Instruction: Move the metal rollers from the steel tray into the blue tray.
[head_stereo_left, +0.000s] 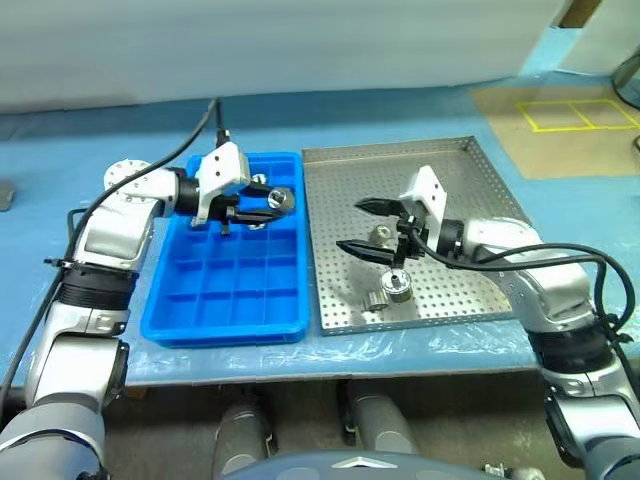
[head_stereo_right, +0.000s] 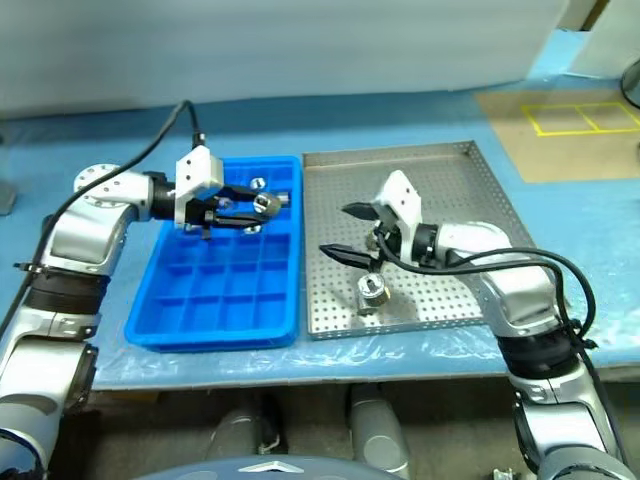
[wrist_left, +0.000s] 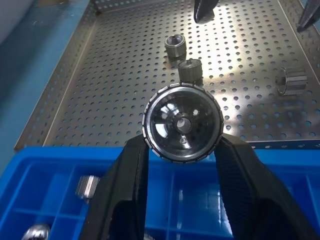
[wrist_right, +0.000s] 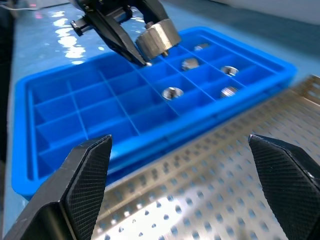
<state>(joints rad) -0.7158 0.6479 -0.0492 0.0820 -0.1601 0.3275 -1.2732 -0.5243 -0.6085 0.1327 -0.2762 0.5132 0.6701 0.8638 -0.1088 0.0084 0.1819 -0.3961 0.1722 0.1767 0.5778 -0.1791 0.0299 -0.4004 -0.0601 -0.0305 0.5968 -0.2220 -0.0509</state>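
one ribbed shiny roller (wrist_left: 183, 123) over gridded blue tray (head_stereo_left: 222, 300).

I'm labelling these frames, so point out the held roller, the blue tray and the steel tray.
held roller (wrist_left: 182, 123), left wrist view, its hollow end face.
blue tray (head_stereo_left: 222, 329), left eye view, near rim.
steel tray (head_stereo_left: 392, 152), left eye view, far rim.

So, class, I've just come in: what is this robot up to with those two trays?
It is moving metal rollers from the steel tray into the blue tray. The left gripper holds one roller above the blue tray, where a few rollers already sit in compartments. The right gripper hangs open over the steel tray, where about three rollers remain.
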